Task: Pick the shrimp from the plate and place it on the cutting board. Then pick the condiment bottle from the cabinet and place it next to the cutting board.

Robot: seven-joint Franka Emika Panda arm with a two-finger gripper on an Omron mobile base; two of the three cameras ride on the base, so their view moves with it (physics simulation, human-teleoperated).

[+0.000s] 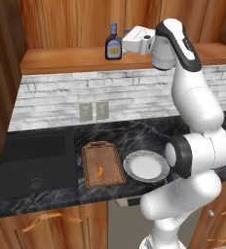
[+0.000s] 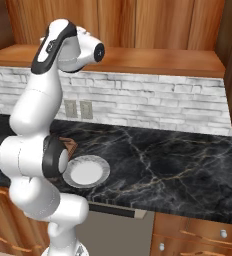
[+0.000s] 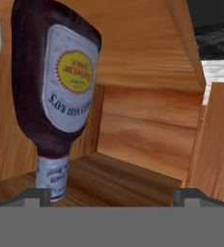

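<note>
1. My fingers (image 3: 111,193) stand spread wide with nothing between them, raised to the cabinet (image 1: 61,24) shelf ledge just beside the condiment bottle (image 1: 113,43).
2. In the hand view the condiment bottle (image 3: 56,91) appears inverted, since that view rolls with my hand; it sits toward one side, with one fingertip (image 3: 36,194) close beside its capped end and the other well clear.
3. The shrimp (image 1: 100,170) lies on the cutting board (image 1: 103,164), which rests on the dark counter (image 1: 149,133) next to the plate (image 1: 145,166); I judge the first half of the task done.
4. Risk: the bottle is not centred between my fingers. Closing from here could catch it off-centre, or one finger could push it so that it tips or slides along the ledge.
5. Risk: a grip near the narrow neck might let the heavier body swing or slip during the descent to the counter.
</note>
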